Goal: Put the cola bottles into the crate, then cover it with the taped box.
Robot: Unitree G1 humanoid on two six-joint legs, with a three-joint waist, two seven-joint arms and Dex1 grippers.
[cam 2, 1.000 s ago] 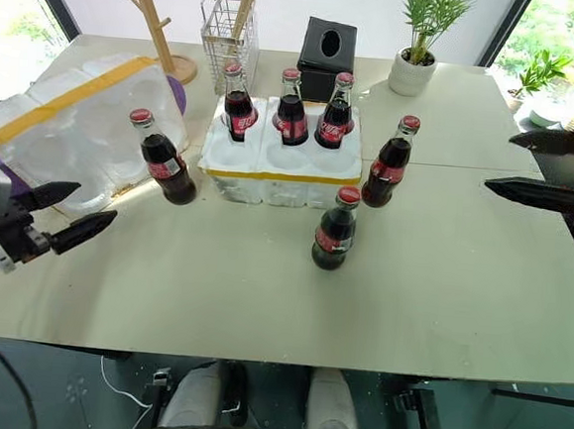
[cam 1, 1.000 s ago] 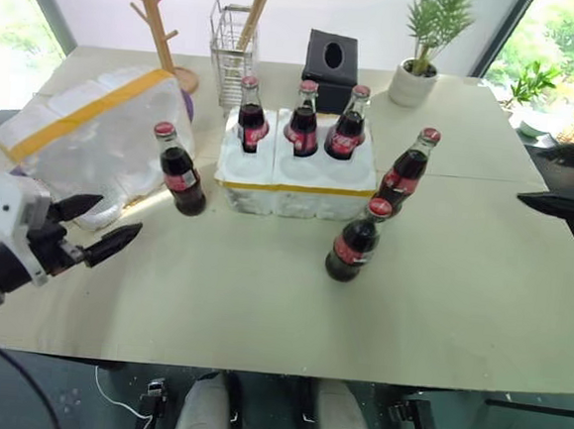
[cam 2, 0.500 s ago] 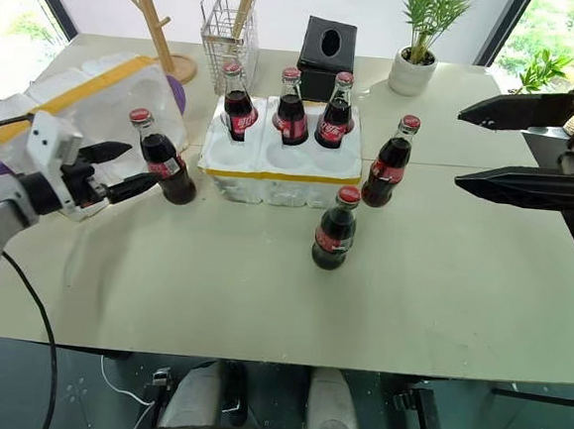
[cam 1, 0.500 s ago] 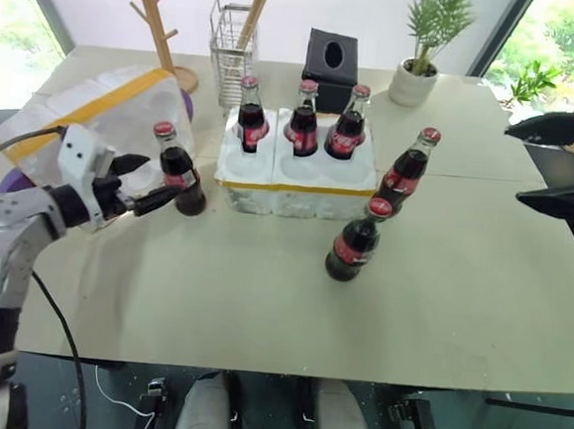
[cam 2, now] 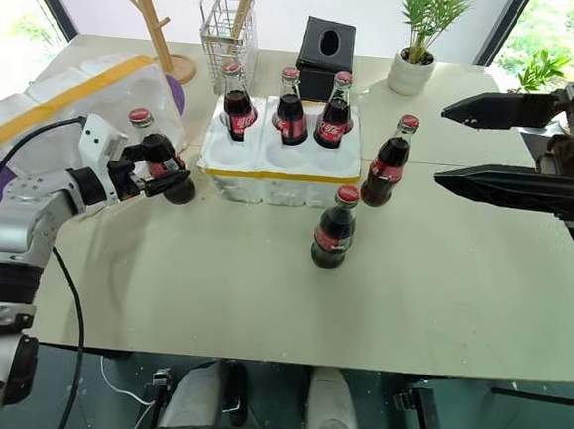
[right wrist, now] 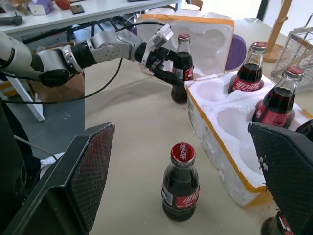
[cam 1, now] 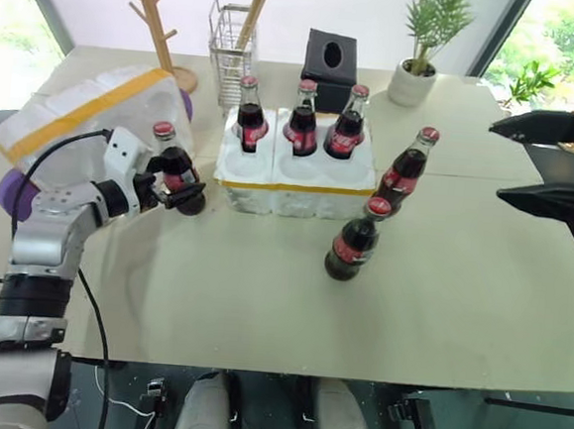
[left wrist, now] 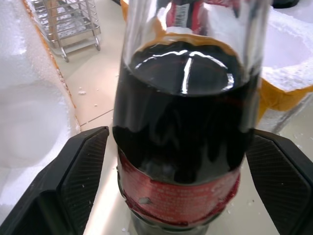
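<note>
A cola bottle (cam 1: 177, 171) stands on the table just left of the crate (cam 1: 293, 199). My left gripper (cam 1: 178, 183) reaches level around its lower body, one finger (left wrist: 80, 171) on each side and very close to the glass (left wrist: 186, 147); the jaws are still open. The crate's back row holds three bottles (cam 1: 303, 128); its front wells are empty. Two more bottles stand loose to its right (cam 1: 403, 174) and in front (cam 1: 353, 244). The taped box (cam 1: 76, 118) lies tilted at the far left, behind my left arm. My right gripper (cam 1: 497, 160) hovers wide open above the table's right side, holding nothing.
Along the far edge stand a wooden peg rack (cam 1: 153, 15), a wire basket (cam 1: 231, 46), a black tissue box (cam 1: 331, 59) and a potted plant (cam 1: 417, 76). A purple object (cam 1: 12, 193) peeks from under the taped box. Bare tabletop lies in front.
My left gripper has travelled forward and rightward from the table's near left to the bottle beside the crate, and its fingers now straddle it. My right gripper has come in leftward from the right edge.
</note>
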